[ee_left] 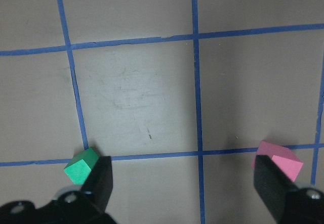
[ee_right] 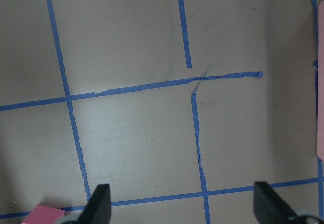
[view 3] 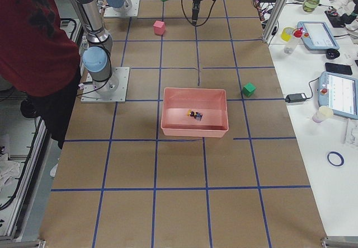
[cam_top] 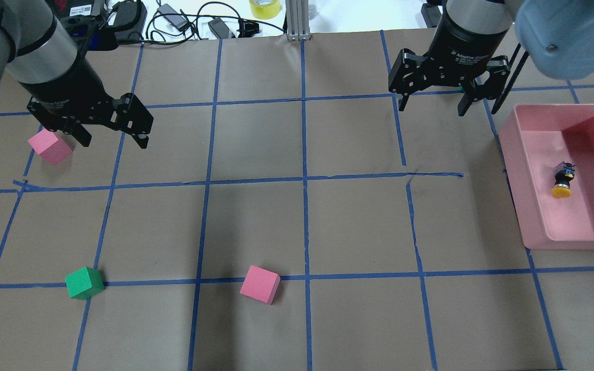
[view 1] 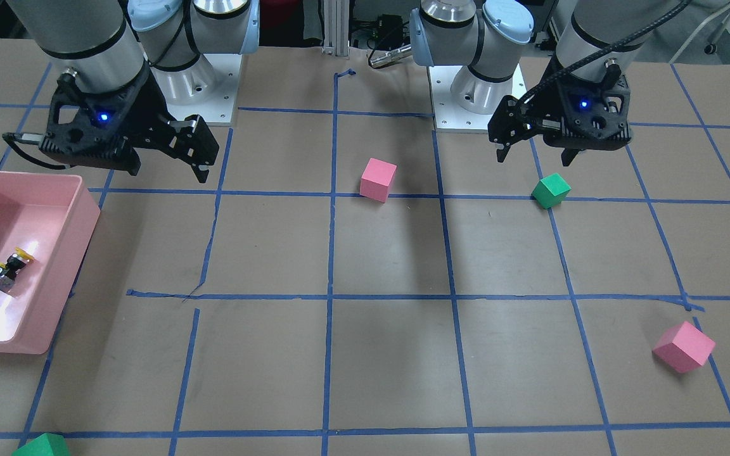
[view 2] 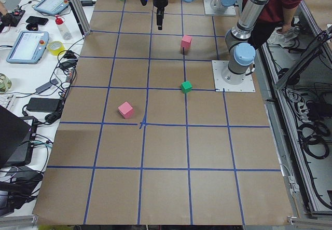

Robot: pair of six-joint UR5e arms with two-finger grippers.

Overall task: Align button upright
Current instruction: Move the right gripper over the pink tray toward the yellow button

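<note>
Right gripper (cam_top: pixel 433 109) and left gripper (cam_top: pixel 114 141) gape empty; button (cam_top: pixel 563 179) lies sideways (cap seemingly toward robot).

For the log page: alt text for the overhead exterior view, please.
A small yellow-capped button lies on its side in a pink bin at the right of the table. The left gripper and right gripper hover empty, jaws apart, above it; two pink cubes and a green cube sit on its left half.

The button (cam_top: pixel 563 180) lay in the tub (cam_top: pixel 514 175) at my right; my right gripper (cam_top: pixel 432 109) hung beside the tub, apart.
</note>
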